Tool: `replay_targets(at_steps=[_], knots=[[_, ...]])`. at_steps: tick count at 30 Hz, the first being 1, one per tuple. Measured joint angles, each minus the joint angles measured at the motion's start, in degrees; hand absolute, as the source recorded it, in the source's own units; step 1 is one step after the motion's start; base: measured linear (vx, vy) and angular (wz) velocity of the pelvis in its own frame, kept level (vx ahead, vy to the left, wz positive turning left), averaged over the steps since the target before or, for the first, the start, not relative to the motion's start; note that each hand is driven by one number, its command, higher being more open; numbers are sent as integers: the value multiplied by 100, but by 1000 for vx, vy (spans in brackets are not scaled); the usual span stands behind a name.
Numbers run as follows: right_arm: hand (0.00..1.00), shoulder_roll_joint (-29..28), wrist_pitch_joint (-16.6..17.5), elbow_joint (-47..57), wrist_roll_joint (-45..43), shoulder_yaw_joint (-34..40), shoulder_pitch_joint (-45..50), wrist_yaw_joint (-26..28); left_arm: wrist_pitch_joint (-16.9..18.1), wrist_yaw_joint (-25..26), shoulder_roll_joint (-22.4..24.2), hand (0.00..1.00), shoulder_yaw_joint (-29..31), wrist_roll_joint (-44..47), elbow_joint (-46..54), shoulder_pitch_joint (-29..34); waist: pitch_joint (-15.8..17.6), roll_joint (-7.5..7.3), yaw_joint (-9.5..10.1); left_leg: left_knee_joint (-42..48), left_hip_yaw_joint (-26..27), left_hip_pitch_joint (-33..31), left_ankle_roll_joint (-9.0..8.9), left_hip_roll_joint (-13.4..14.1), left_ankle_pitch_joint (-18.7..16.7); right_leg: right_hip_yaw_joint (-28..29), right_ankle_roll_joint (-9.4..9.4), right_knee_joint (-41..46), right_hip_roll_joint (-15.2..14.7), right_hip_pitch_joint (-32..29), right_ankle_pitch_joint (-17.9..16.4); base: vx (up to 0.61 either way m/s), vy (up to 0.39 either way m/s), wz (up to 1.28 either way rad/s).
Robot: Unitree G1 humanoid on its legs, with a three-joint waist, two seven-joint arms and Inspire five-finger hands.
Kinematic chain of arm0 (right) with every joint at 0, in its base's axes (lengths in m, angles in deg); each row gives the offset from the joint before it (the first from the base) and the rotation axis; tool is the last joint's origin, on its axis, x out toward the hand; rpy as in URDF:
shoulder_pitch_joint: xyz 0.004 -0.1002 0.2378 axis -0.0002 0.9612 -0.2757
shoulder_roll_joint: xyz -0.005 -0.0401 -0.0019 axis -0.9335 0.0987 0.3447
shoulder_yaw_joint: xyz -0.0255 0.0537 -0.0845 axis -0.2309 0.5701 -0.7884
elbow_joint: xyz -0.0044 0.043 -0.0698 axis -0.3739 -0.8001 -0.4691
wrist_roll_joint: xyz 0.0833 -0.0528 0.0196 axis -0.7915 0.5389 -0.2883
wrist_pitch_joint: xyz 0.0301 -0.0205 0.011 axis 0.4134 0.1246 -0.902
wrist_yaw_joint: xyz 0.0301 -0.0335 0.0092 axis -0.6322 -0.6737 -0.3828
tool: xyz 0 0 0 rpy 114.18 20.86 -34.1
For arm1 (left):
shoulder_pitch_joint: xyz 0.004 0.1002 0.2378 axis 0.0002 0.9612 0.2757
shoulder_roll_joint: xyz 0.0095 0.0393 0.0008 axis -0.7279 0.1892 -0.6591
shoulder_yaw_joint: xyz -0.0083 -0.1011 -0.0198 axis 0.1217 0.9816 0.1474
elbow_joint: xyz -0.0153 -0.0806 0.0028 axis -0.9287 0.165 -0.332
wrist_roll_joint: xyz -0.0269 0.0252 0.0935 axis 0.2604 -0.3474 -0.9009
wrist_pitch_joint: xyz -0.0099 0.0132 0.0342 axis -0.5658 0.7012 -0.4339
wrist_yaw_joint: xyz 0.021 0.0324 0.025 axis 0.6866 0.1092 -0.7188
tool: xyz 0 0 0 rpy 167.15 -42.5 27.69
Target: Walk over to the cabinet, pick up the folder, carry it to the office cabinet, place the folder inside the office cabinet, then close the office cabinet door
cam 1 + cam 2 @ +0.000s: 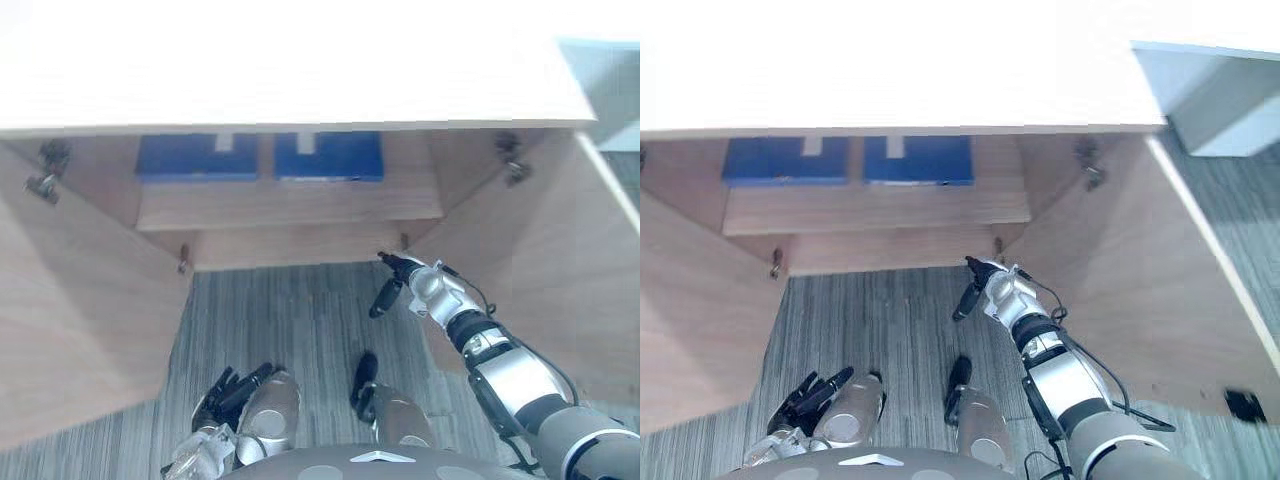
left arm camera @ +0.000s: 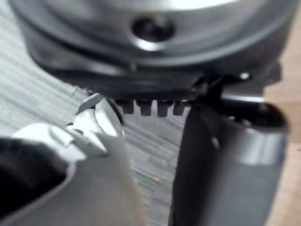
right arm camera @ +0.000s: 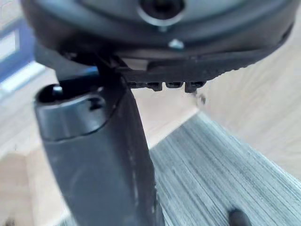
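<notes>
Folder (image 1: 328,156) lies on the far shelf of the cabinet (image 1: 290,208), beside a second blue folder (image 1: 197,158); placing looks done. The right hand (image 1: 412,278), straight-fingered and empty, hovers beside the right door (image 1: 540,270); the left hand (image 1: 232,388) hangs relaxed. Next, swing the doors shut.

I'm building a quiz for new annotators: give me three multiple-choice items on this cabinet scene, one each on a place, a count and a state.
1. Where are the blue folders? A. on a desk B. on the shelf inside the cabinet C. on the cabinet's top
2. How many blue folders are there? A. one B. two C. four
3. The cabinet doors are: A. both shut B. one open C. both open
Answers: 1 B, they lie on the shelf; 2 B, two sit side by side; 3 C, both doors are swung out.
</notes>
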Motion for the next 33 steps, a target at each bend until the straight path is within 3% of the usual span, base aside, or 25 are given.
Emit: replay_targets(at_steps=[4, 5, 7, 11, 12, 13, 14, 15, 17, 19, 20, 21, 22, 24, 26, 28, 31, 33], knots=[[100, -406, 52, -20, -885, 807, 120, -760, 161, 217, -10, 100, 47, -798, -170, -1, -205, -48, -54, -246, 605, 380, 111, -39, 85, 628, 54, -395, 77, 162, 404, -103, 89, -83], [100, -547, 216, -25, -1434, 1074, 320, -1019, 248, 304, -9, 100, 25, -1070, -202, -7, -253, -58, -79, -307, 767, 485, 140, -82, 104, 803, 74, -448, 84, 181, 494, -93, 81, -56], [100, -844, 376, -26, -2220, 1438, 780, -1238, 297, 366, -24, 100, -6, -1487, -224, -16, -262, -50, -146, -354, 915, 662, 147, -163, 108, 974, 101, -425, 66, 266, 518, -104, 86, -44], [100, -1143, 272, -89, -3400, 1814, 1834, -1252, 340, 401, -38, 100, 1, -1910, -482, -47, -328, -28, -206, -495, 1355, 995, 213, -275, 145, 1340, 51, -403, 27, 351, 534, -106, 91, -52], [100, -1154, 232, -92, -3689, 1959, 2050, -1265, 346, 410, -38, 100, 17, -1916, -575, -70, -332, -14, -212, -547, 1527, 1093, 255, -294, 170, 1225, -118, -374, -43, 327, 450, -114, 82, -78], [100, -1164, 205, -107, -3932, 2181, 2190, -1304, 344, 434, -29, 100, 43, -1918, -689, -109, -324, 26, -216, -735, 1728, 1268, 354, -279, 279, 696, -501, -232, -224, 307, 173, -119, 96, -79], [100, -1172, 204, -143, -4004, 2284, 2217, -1322, 342, 446, -18, 100, 73, -1920, -749, -118, -320, 59, -227, -865, 1824, 1375, 368, -227, 342, 383, -697, -152, -322, 315, 26, -106, 48, -89], [100, -1170, 207, -185, -4141, 2364, 2235, -1406, 344, 484, -10, 100, 95, -1944, -862, -118, -312, 99, -229, -1075, 2099, 1592, 376, -127, 443, -147, -767, 246, -570, 255, -24, -45, 5, -72], [100, -1163, 209, -192, -4343, 2405, 2288, -1426, 322, 528, 4, 100, 201, -1979, -1061, -111, -369, 156, -226, -1135, 2338, 1771, 360, 21, 462, -618, -787, 1181, -842, 212, -60, 19, -54, -70], [100, -1179, 235, -174, -4495, 2426, 2300, -1389, 315, 552, 17, 100, 330, -2071, -1210, -121, -481, 177, -210, -1085, 2474, 1746, 321, 194, 454, -712, -695, 1967, -1158, 205, -367, 100, -114, -49], [100, -1191, 264, -134, -4502, 2426, 2305, -1347, 322, 572, 36, 100, 426, -2072, -1222, -119, -546, 122, -180, -1065, 2525, 1744, 210, 341, 443, -671, -545, 2188, -1448, 309, -496, 104, -175, -33], [100, -1207, 267, -76, -4505, 2432, 2312, -1336, 322, 575, 42, 100, 466, -2070, -1224, -110, -551, 110, -179, -1051, 2528, 1745, 122, 375, 423, -648, -477, 2133, -1518, 355, -429, 88, -251, -41], [100, -1257, 350, -8, -4578, 2498, 2350, -1318, 323, 571, -8, 100, 530, -2079, -1251, -83, -619, -1, -176, -1126, 2515, 1788, -46, 339, 386, -555, -160, 1927, -1503, 418, -275, 34, -189, -39], [100, -1125, 452, -9, -4734, 2646, 2362, -1317, 307, 559, 64, 100, 579, -2112, -1461, -111, -629, 186, -207, -1478, 2084, 2015, 0, 299, 474, -556, -188, 1695, -1245, 605, -305, 32, -144, -48], [100, -930, 472, -10, -4881, 2651, 2386, -1403, 307, 571, 82, 100, 559, -2144, -1550, -114, -666, 251, -262, -1763, 2065, 2169, -57, 307, 651, -561, -162, 1463, -1108, 684, -323, -25, -98, -31], [100, -779, 543, -6, -4886, 2652, 2385, -1454, 306, 573, 71, 100, 555, -2145, -1562, -110, -689, 206, -321, -1921, 2110, 2163, -107, 289, 758, -561, -44, 1017, -1025, 811, -368, -75, -84, -24], [100, -713, 612, -4, -4977, 2801, 2373, -1589, 310, 608, 29, 100, 564, -2133, -1550, -119, -702, 129, -336, -1997, 2231, 2026, -168, 333, 855, -549, 316, 252, -850, 915, -176, -91, -52, -30], [100, -716, 606, -4, -5094, 2894, 2399, -1744, 309, 639, -18, 100, 562, -2130, -1536, -130, -707, 47, -363, -1993, 2182, 1935, -222, 371, 858, -546, 354, -56, -749, 950, -40, -93, -36, -9]])
